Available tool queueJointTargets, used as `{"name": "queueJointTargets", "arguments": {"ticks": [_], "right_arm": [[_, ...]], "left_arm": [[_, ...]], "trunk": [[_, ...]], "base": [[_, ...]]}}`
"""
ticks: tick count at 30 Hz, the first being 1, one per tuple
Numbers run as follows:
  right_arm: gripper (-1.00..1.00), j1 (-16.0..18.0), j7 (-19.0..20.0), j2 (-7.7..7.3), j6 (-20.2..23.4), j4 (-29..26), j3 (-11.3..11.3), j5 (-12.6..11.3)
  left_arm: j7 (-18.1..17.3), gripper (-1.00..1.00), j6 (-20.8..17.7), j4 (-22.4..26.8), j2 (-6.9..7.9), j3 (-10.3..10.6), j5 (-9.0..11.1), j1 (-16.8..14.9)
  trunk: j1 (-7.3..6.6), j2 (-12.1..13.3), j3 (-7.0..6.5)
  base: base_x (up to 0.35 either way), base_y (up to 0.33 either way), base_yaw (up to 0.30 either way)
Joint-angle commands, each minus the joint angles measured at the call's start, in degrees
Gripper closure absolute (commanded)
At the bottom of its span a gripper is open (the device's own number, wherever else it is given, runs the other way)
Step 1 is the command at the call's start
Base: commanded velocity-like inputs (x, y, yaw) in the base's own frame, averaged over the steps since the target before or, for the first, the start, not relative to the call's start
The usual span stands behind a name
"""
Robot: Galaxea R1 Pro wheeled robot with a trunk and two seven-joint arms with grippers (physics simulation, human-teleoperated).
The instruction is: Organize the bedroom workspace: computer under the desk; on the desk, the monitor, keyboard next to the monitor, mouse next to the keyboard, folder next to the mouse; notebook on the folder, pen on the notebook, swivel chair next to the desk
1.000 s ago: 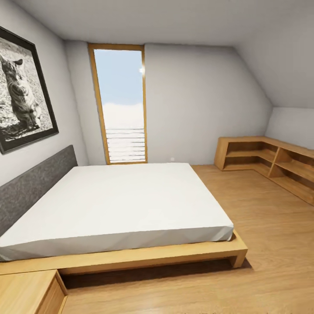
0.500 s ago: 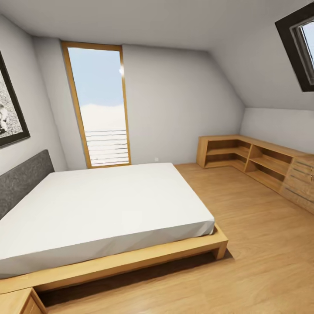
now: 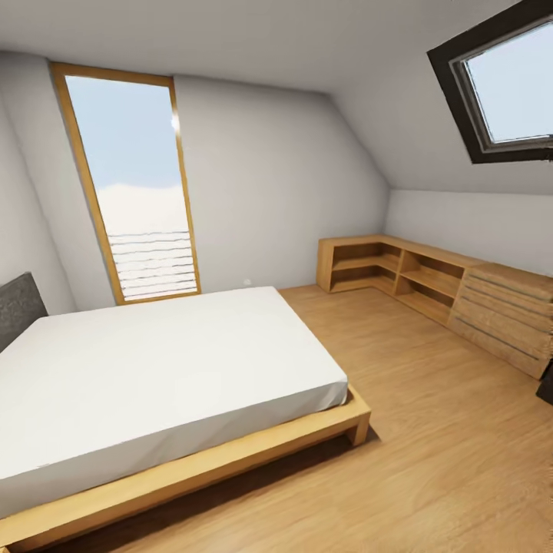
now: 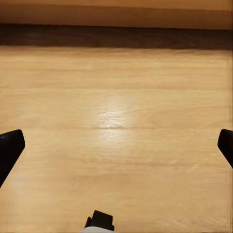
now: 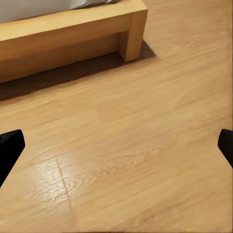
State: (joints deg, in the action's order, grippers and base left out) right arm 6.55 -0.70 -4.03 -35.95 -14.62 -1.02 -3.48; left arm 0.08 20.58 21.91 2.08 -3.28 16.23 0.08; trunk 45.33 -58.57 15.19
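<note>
The wooden floor (image 3: pixel 430 430) fills the near and right part of the head view, and none of the task's things can be seen on it. A low bed (image 3: pixel 165 372) with a white mattress and a wooden frame stands on the floor toward its left edge, a grey headboard (image 3: pixel 15 307) at its far left end. Behind the bed a tall window (image 3: pixel 130 192) in a wooden frame reaches down to the floor. A skylight (image 3: pixel 503 84) sits in the sloped ceiling at upper right. Low wooden shelves (image 3: pixel 399 273) run along the right edge of the floor, joined to a slatted cabinet (image 3: pixel 503 315).

The left end effector (image 4: pixel 116 145) hangs over bare floor, fingers spread wide and nothing between them. The right end effector (image 5: pixel 116 148) is likewise spread wide and empty, over floor near the corner leg of the bed frame (image 5: pixel 131 36).
</note>
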Motion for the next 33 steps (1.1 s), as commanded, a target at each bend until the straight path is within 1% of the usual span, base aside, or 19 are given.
{"name": "queueJointTargets", "arguments": {"ticks": [1, 2, 5, 10, 16, 20, 23, 28, 33], "right_arm": [[-1.00, 0.05, 0.07, 0.29, -0.18, 0.03, 0.02, -0.56], [-1.00, 0.05, 0.05, 0.80, -0.18, 0.02, 0.00, -0.81], [-1.00, 0.05, -0.01, 1.41, -0.18, -0.01, -0.02, -1.11], [-1.00, 0.05, -0.07, 1.75, -0.24, -0.04, -0.03, -1.24], [-1.00, 0.05, -0.51, 1.82, -0.26, -0.02, -0.13, -1.54], [-1.00, 0.05, -2.77, 1.84, -0.21, -0.35, -0.19, -3.21], [-1.00, 0.05, -3.62, 1.84, -0.19, -0.52, -0.20, -4.31], [-1.00, 0.05, -4.02, 1.84, -0.18, -0.62, -0.20, -4.86], [-1.00, 0.05, -4.07, 1.59, -0.24, -1.57, -0.21, -5.11]], "left_arm": [[0.01, -1.00, 0.08, 0.06, 0.01, 0.03, 0.27, 0.01], [0.01, -1.00, 0.08, 0.06, 0.02, 0.03, 0.28, 0.01], [0.01, -1.00, 0.07, 0.06, 0.02, 0.03, 0.29, 0.01], [0.01, -1.00, 0.07, 0.06, 0.03, 0.03, 0.29, 0.01], [0.01, -1.00, 0.07, 0.06, -0.02, 0.03, 0.29, 0.01], [0.01, -1.00, 0.07, 0.06, -0.07, 0.03, 0.25, 0.01], [0.01, -1.00, 0.07, 0.06, -0.08, 0.03, 0.24, 0.01], [0.01, -1.00, 0.07, 0.06, -0.10, 0.03, 0.26, 0.01], [0.08, -1.00, 0.03, 0.06, -0.14, 0.05, 0.25, 0.01]], "trunk": [[0.00, -0.04, 0.10], [0.00, -0.04, 0.16], [0.00, -0.04, 0.37], [0.00, -0.04, 0.60], [0.00, -0.04, 0.64], [0.00, -0.04, 0.68], [0.00, -0.04, 0.84], [0.00, -0.04, 1.23], [0.00, -0.04, 1.65]], "base": [[0.000, 0.000, -0.176], [0.000, 0.000, -0.113], [0.000, 0.000, -0.057], [0.000, 0.000, 0.005], [0.000, 0.000, 0.000], [0.000, 0.000, 0.000], [0.000, 0.000, 0.000], [0.000, 0.000, -0.019], [0.000, -0.034, -0.111]]}}
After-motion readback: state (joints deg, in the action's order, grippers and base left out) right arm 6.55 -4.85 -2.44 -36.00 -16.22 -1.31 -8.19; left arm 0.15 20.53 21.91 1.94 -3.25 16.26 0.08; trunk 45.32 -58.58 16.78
